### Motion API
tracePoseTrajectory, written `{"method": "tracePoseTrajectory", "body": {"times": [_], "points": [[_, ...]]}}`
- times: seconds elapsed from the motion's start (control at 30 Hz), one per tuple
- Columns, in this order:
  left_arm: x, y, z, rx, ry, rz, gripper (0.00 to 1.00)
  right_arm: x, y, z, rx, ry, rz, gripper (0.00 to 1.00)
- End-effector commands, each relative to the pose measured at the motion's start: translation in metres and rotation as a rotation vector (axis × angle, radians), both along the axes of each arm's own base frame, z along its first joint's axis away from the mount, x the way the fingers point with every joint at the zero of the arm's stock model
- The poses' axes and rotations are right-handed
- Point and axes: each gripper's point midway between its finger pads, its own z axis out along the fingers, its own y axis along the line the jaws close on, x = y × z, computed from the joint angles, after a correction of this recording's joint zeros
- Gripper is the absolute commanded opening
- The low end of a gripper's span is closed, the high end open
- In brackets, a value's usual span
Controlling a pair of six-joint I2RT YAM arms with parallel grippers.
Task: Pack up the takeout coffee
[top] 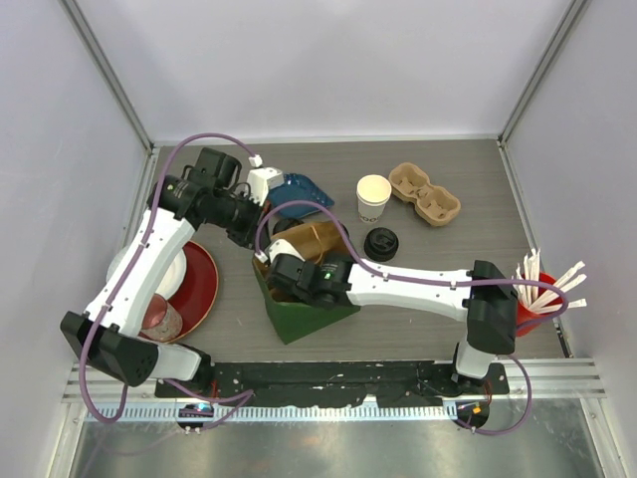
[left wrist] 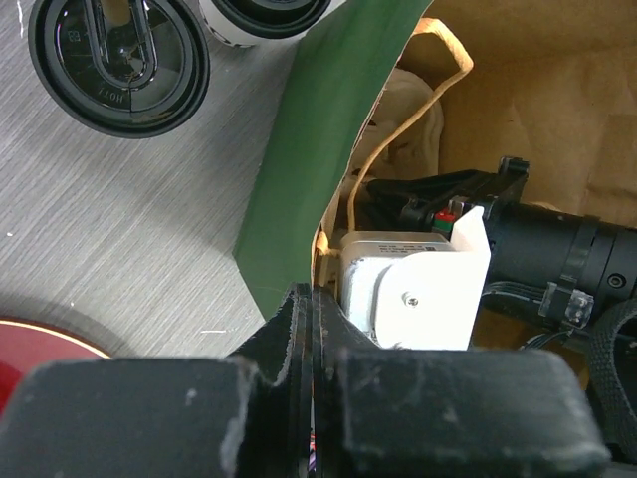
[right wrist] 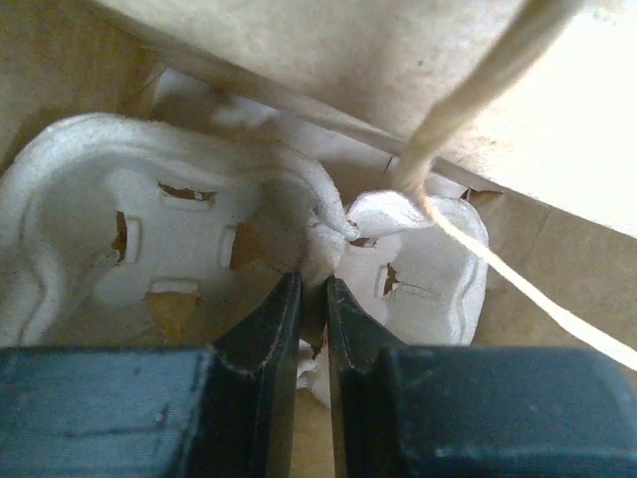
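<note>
One takeout coffee cup [top: 373,197] stands open-topped on the table, and its black lid [top: 381,243] lies beside it. The left wrist view shows two black lids [left wrist: 119,60], at least one on a white cup. A green paper bag [top: 314,317] with a brown inside stands in the middle. My left gripper [top: 259,247] is shut on the bag's rim [left wrist: 299,199]. My right gripper [right wrist: 314,287] reaches inside the bag and is shut on the middle ridge of a white pulp cup carrier [right wrist: 189,234].
A brown pulp carrier [top: 425,194] lies at the back right. A red cup of white straws [top: 537,297] stands at the right edge. A red plate [top: 199,284] bearing a small cup [top: 159,317] sits at the left. A blue object [top: 299,189] lies behind the bag. The bag's string handle [right wrist: 468,100] hangs over the carrier.
</note>
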Motion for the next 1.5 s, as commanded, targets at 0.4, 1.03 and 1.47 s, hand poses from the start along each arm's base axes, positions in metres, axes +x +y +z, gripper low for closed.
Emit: {"method": "tracePoseTrajectory", "body": {"times": [0.4, 1.03, 1.47], "points": [[-0.017, -0.026, 0.034, -0.158, -0.007, -0.100, 0.00, -0.006, -0.002, -0.048, -0.059, 0.045, 0.008, 0.01], [-0.022, -0.015, 0.027, -0.106, -0.021, -0.104, 0.00, -0.010, 0.003, -0.060, -0.030, 0.098, -0.003, 0.01], [-0.019, -0.011, 0.019, -0.080, -0.026, -0.095, 0.00, -0.016, 0.005, -0.064, -0.019, 0.134, 0.007, 0.01]]}}
